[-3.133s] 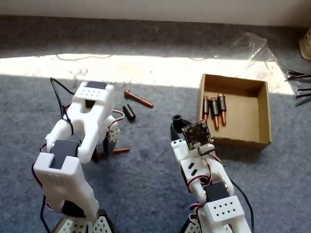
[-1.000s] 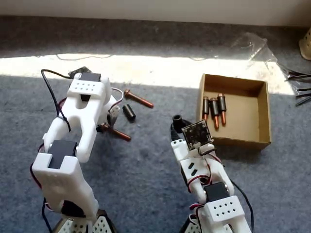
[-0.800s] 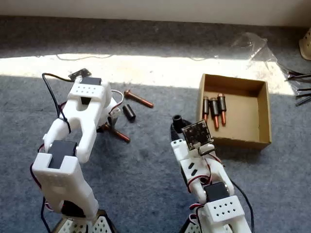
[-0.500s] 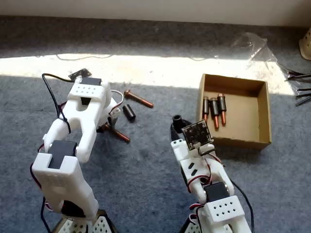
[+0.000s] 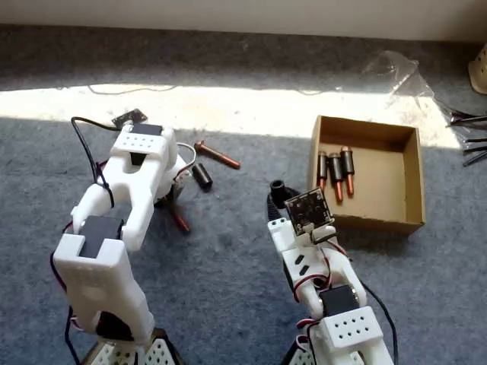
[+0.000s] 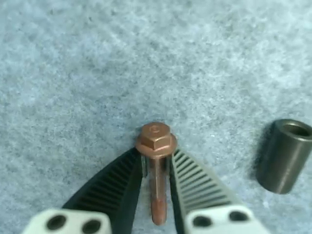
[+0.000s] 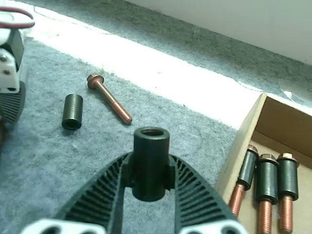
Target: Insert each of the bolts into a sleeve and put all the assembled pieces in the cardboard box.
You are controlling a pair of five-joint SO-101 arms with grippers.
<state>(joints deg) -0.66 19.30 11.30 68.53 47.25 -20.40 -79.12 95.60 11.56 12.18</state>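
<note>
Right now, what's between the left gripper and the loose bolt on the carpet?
A loose black sleeve, touching neither the left gripper nor the loose bolt; the right wrist view shows it.

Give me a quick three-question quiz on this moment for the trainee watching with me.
1. True or false: the left gripper has its fingers shut on a sleeve.
2. How many assembled pieces lie in the cardboard box? A) two B) three C) four
3. Fill in the blank: the right gripper holds a ____ with its open end facing up.

Key
1. False: it grips a bolt.
2. B.
3. sleeve.
</note>
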